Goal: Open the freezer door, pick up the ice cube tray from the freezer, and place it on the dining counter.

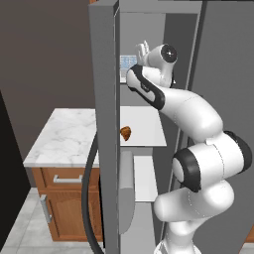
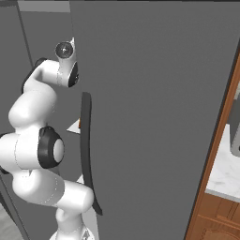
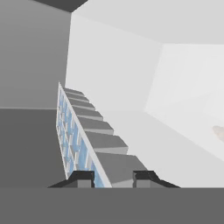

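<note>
In the left base view, the freezer door [image 1: 105,124] stands swung open, seen edge-on, its long dark curved handle [image 1: 88,198] hanging on the side away from the freezer [image 1: 176,44]. The white arm [image 1: 193,149] rises just beside the door and reaches into the freezer's upper part. There the gripper [image 1: 142,52] sits at the ice cube tray [image 1: 127,62], a pale blue-white piece showing just past the door's edge on an upper shelf. On the white shelf [image 1: 146,126] below the tray lies a small brown food item [image 1: 126,133]. On the far side of the door from the freezer stands a marble-topped drawer cabinet [image 1: 62,136].

In the right base view, the plain grey door [image 2: 154,117] with its own dark handle [image 2: 86,150] covers most of the freezer; the arm bends up beside it.

In the hand view, the tray [image 3: 83,135] runs away from the gripper [image 3: 113,178], tilted with the camera. The two finger tips [image 3: 82,178] stand on either side of the tray's near end, partly drawn together; whether they already pinch it, I cannot tell.
</note>
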